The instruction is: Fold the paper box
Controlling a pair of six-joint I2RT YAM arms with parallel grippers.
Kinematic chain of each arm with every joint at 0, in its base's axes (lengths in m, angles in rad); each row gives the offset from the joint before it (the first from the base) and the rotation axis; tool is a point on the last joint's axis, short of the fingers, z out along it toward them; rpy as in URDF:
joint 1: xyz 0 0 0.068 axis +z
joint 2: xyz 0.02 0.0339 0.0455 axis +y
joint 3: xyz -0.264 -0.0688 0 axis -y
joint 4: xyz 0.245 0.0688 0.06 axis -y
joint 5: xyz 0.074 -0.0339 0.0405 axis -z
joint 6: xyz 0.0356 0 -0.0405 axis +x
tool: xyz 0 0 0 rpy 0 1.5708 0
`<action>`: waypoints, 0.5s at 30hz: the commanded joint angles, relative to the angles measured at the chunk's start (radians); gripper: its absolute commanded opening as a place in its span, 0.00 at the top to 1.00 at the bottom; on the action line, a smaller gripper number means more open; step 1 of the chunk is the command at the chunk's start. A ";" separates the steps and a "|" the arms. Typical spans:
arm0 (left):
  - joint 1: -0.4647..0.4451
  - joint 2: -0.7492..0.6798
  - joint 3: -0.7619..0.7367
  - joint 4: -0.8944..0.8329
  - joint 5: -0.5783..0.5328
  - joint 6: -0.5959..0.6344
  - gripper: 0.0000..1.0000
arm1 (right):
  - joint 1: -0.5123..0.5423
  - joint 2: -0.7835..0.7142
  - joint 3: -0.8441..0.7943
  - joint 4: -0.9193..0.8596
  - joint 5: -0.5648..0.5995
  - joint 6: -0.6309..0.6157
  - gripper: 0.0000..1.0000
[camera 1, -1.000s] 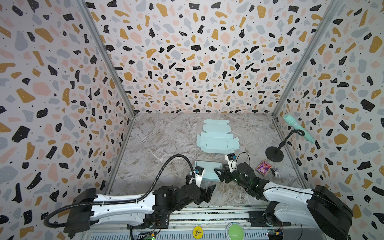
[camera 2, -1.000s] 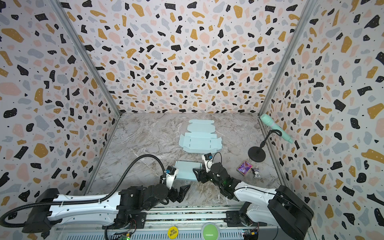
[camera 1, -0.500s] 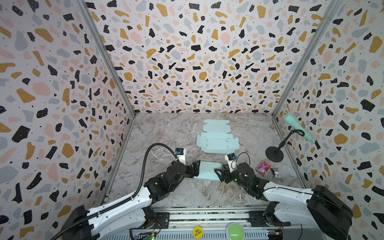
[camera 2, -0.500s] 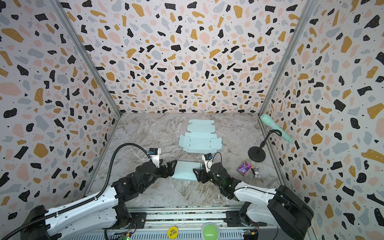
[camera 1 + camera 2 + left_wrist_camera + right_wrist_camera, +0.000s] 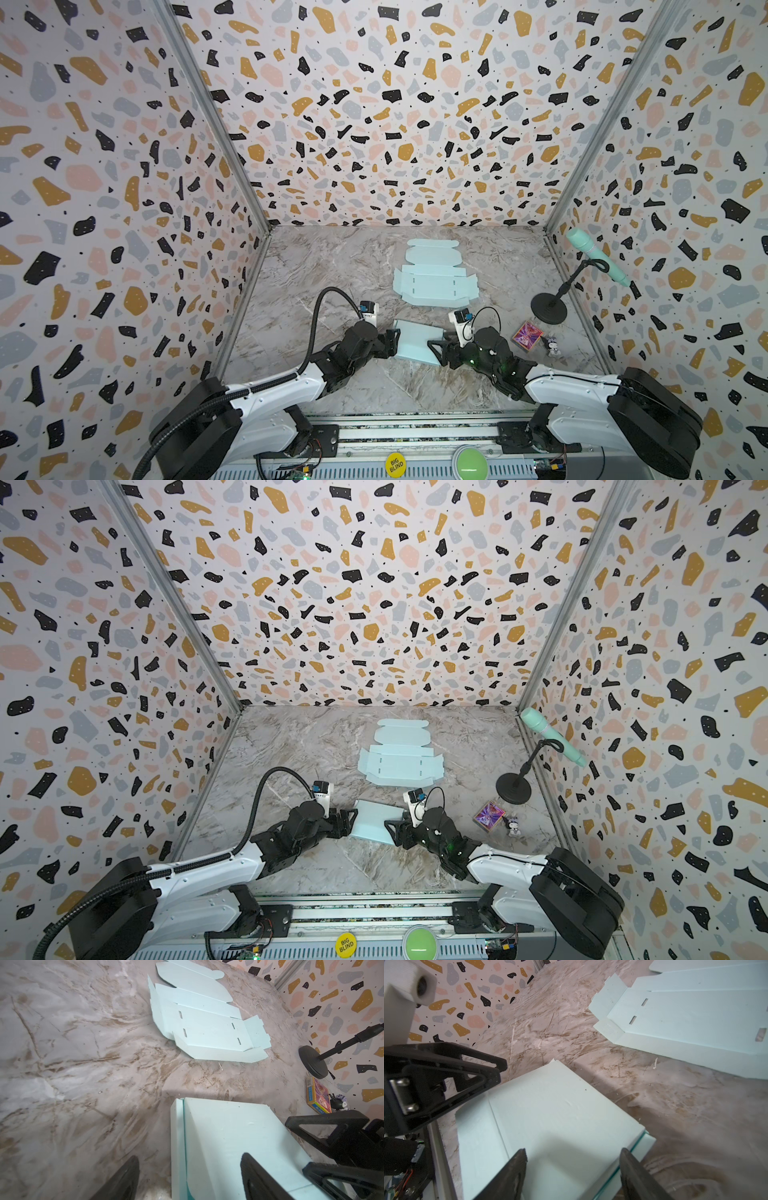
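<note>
A pale mint paper box [image 5: 415, 340] [image 5: 376, 820], folded shut, lies flat on the marble floor near the front. My left gripper [image 5: 392, 343] [image 5: 351, 823] is at its left end. In the left wrist view the gripper [image 5: 187, 1178] is open and straddles the long edge of the box [image 5: 228, 1136]. My right gripper [image 5: 436, 349] [image 5: 392, 829] is at the right end. It stands open [image 5: 572, 1167] over the top of the box [image 5: 550, 1105], with one finger by the box's edge. Neither gripper is clamped on the box.
A flat unfolded mint box blank [image 5: 434, 274] [image 5: 401, 754] lies further back in the middle. At the right stand a mint microphone [image 5: 594, 257] on a black round base [image 5: 548, 307], a small colourful card box [image 5: 527, 336] and a tiny figurine [image 5: 552, 347]. Patterned walls close three sides.
My left arm has swung from the front of the floor up to the box's left end, and its jaws have narrowed a little. The right arm has stayed put, and the box has turned slightly.
</note>
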 commanded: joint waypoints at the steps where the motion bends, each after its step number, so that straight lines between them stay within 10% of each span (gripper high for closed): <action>1: 0.007 0.026 -0.014 0.083 0.044 0.002 0.27 | -0.013 0.007 -0.014 0.023 -0.045 0.027 0.29; 15: 0.007 0.075 -0.111 0.200 0.105 -0.032 0.39 | -0.038 0.024 -0.027 0.007 -0.082 0.055 0.29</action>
